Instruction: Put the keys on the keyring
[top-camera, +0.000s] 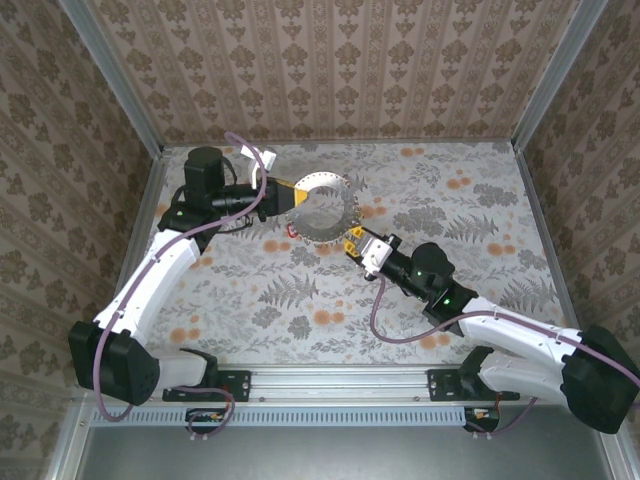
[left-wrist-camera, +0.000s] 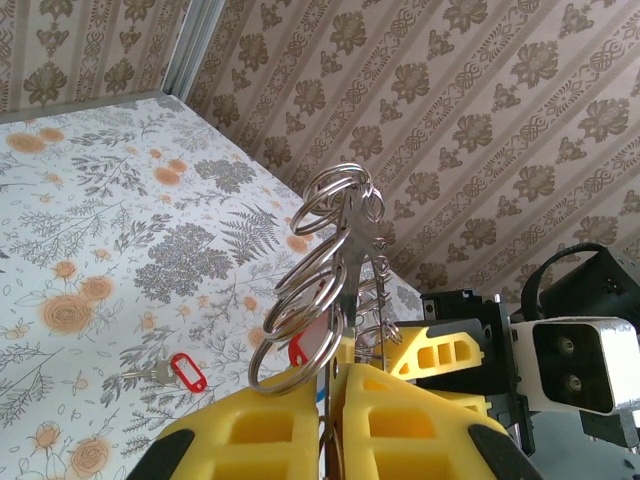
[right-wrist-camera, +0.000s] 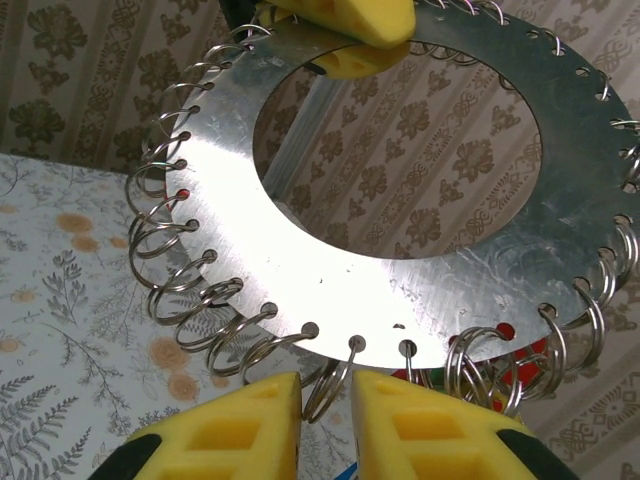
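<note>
- Presently the keyring (right-wrist-camera: 420, 290) is held up off the table (left-wrist-camera: 80, 250) at far centre, between the two grippers.
- Left gripper (left-wrist-camera: 333, 385): clamped on the keyring's left rim, with the plate edge-on between its pads.
- Right gripper (right-wrist-camera: 327, 400): fingers narrowed about one small ring (right-wrist-camera: 340, 368) at the near rim. Whether they pinch it cannot be told.
- Handling, as judged: the keyring is a flat, stiff metal plate, light and smooth, so likely slippery. The best hold is the bare band between the hole row and the centre opening. The small rings look springy and free to swing.
- Contents: the rim holes carry small rings. Red bits (right-wrist-camera: 506, 330), possibly tags, hang among those at the near right.
- One key (left-wrist-camera: 180, 372) with a red tag lies loose on the table near the keyring.
</note>
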